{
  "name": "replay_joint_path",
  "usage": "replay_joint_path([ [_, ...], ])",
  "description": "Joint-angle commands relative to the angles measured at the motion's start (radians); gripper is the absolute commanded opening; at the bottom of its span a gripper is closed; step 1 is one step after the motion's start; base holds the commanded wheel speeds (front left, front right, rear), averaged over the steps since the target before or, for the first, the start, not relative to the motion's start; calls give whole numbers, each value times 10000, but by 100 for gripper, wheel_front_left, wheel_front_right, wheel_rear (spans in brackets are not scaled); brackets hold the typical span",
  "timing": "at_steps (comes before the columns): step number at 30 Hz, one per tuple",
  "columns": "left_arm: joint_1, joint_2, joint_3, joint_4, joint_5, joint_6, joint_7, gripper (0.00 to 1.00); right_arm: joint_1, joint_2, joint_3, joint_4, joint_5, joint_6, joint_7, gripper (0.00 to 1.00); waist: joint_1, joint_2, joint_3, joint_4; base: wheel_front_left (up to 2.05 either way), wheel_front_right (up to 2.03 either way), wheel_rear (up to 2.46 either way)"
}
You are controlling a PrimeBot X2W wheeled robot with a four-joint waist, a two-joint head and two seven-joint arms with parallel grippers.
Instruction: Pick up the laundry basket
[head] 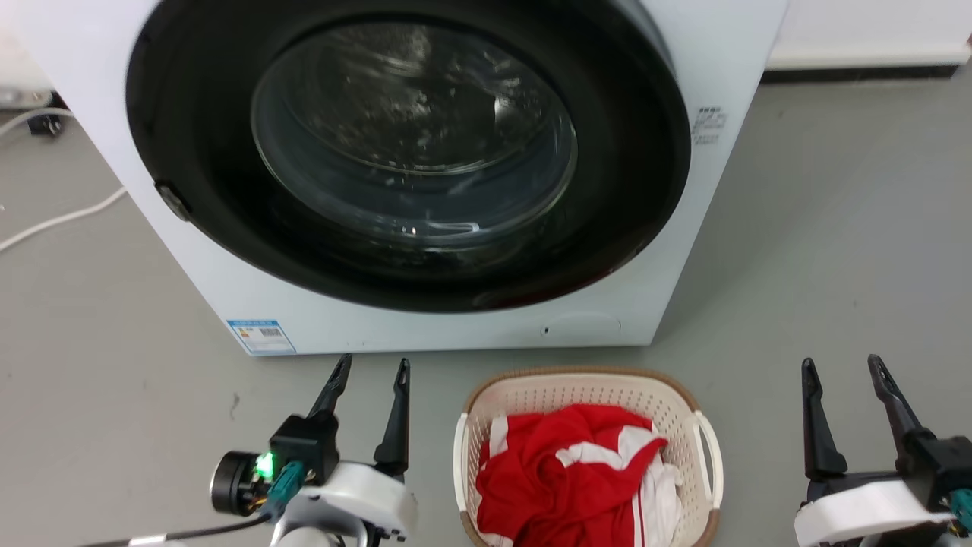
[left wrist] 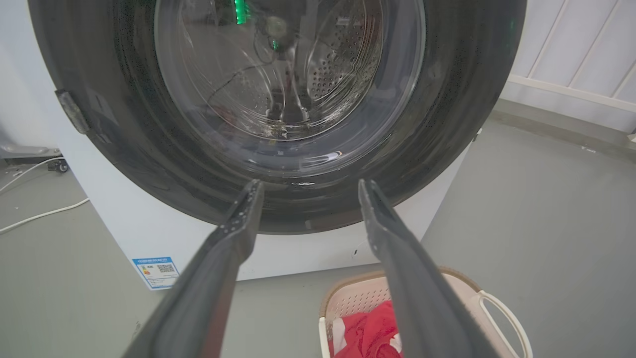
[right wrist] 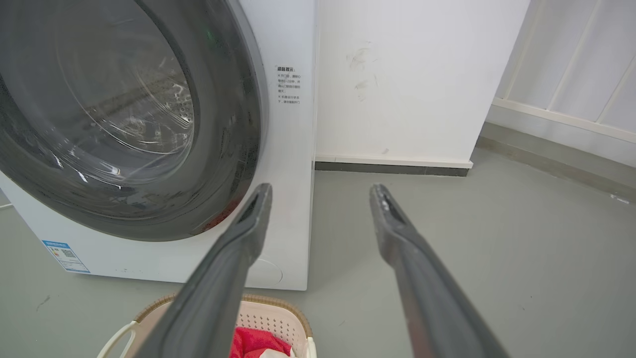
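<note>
Spread wide and holding nothing, the left fingers (head: 396, 418) and right fingers (head: 814, 418) flank the laundry basket (head: 577, 374), which sits on the floor between them. Closing each pair on a smooth white loop handle (head: 714, 456) should lift the perforated cream plastic level.

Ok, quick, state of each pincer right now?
Left pincer: open, holding nothing.
Right pincer: open, holding nothing.
</note>
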Motion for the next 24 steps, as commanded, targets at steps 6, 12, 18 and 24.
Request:
replay_joint_path([
  [6, -1409, 17, -474, 1876, -81, -165, -25, 100, -1065, -20, -347, 1202, -665, -3, -16, 100, 0, 0, 1482, -318, 0, 0, 0],
  [12, -2458, 17, -819, 3549, -209, -418, -25, 100, -1795, -20, -423, 2467, -1121, -5, -16, 100, 0, 0, 2314, -467, 0, 0, 0],
  [18, -3638, 15, -1076, 5156, -358, -599, -25, 100, -2803, -20, -439, 4049, -1683, -5, -17, 100, 0, 0, 3269, -613, 0, 0, 0],
  [24, -4836, 18, -1466, 6892, -530, -775, -25, 100, -3923, -20, -538, 5499, -2189, -5, -16, 100, 0, 0, 4309, -678, 0, 0, 0],
])
